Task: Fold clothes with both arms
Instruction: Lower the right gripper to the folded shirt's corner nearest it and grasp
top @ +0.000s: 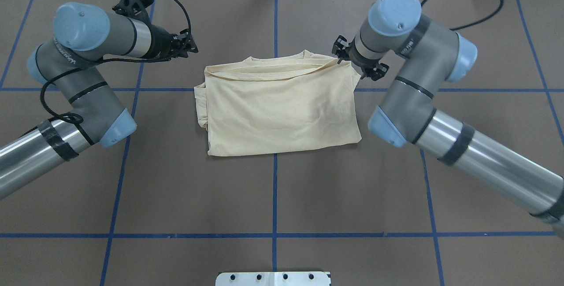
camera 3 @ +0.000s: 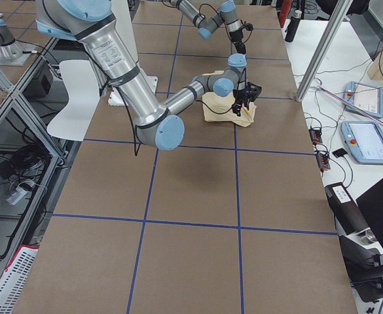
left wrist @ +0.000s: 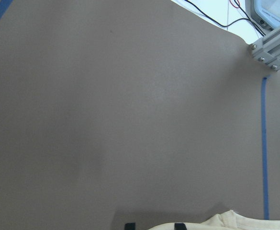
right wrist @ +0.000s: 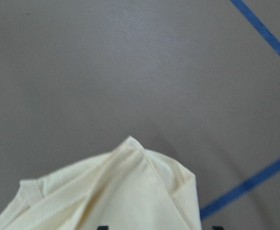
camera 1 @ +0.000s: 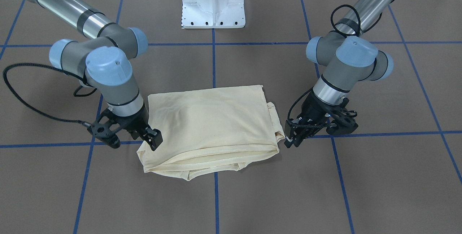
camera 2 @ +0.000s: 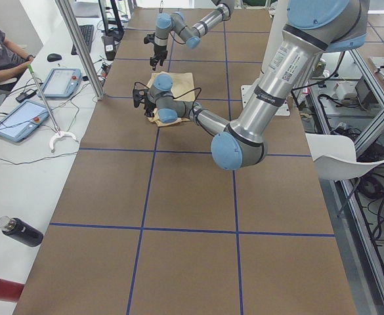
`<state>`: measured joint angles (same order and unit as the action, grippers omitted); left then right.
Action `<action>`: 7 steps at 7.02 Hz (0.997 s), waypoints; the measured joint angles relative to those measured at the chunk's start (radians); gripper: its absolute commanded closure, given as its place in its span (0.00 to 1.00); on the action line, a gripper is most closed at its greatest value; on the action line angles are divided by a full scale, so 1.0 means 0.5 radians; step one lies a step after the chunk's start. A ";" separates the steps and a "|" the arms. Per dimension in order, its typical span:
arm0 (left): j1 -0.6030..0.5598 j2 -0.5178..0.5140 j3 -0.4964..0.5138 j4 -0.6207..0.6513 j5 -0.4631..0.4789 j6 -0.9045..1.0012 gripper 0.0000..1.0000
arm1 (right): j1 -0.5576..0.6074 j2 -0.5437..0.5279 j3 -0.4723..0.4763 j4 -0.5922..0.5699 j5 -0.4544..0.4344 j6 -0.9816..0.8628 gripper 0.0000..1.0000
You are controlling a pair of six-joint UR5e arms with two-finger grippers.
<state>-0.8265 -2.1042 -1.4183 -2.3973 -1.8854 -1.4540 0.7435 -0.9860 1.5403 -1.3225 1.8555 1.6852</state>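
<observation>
The cream-yellow shirt [camera 1: 213, 126] lies folded into a rough rectangle mid-table, plain side up; it also shows in the overhead view [top: 282, 105]. No print or label shows. My right gripper [camera 1: 153, 139] [top: 352, 61] sits over the shirt's far corner on my right. Its wrist view shows that corner [right wrist: 120, 191] slightly peaked between wide-apart fingertips, so it is open. My left gripper [camera 1: 290, 138] [top: 190, 48] hangs just off the shirt's far corner on my left. Its fingertips [left wrist: 130, 226] stand apart over the shirt's edge [left wrist: 245, 223], holding nothing.
The white pedestal base [camera 1: 213, 1] stands at my side of the brown table, which is crossed by blue tape lines [top: 275, 189]. An aluminium post [left wrist: 274, 50] rises at the far edge. A desk with tablets [camera 2: 24, 121] lies beyond it.
</observation>
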 measured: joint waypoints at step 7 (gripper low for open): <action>-0.041 0.130 -0.187 0.012 0.050 0.006 0.60 | -0.512 -0.465 0.531 0.012 -0.438 0.865 0.32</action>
<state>-0.8468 -2.0392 -1.5118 -2.3915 -1.8604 -1.4512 0.4877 -1.2184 1.8057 -1.3166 1.6366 2.1177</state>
